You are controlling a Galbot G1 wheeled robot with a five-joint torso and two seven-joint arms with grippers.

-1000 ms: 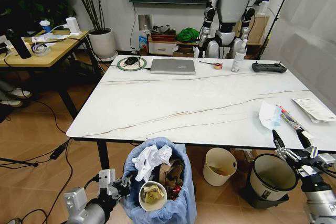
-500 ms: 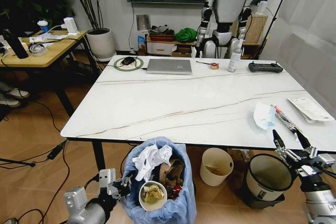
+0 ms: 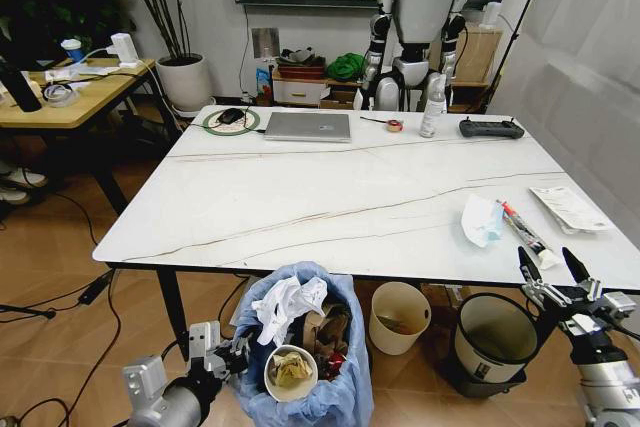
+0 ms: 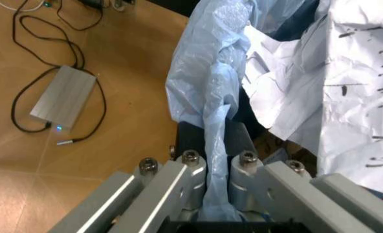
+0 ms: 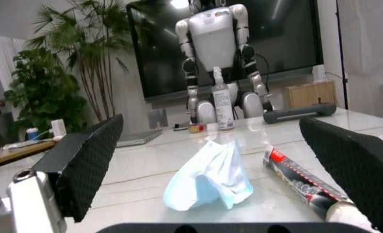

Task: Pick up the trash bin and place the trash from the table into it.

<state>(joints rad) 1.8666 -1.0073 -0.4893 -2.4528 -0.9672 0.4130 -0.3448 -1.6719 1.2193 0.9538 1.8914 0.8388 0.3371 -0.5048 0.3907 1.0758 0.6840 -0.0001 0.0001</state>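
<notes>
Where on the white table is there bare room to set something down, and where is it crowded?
The table is bare across its middle and near-left, between the laptop and the front edge. The near-right corner is crowded: blue tissue, tube, paper sheet. The far edge holds the spray bottle and controller.

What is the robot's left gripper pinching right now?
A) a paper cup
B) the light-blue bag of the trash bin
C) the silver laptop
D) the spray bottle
B: in the left wrist view the left gripper is shut on the crinkled light-blue bag at the rim of the trash bin, which already holds crumpled paper and a cup.
</notes>
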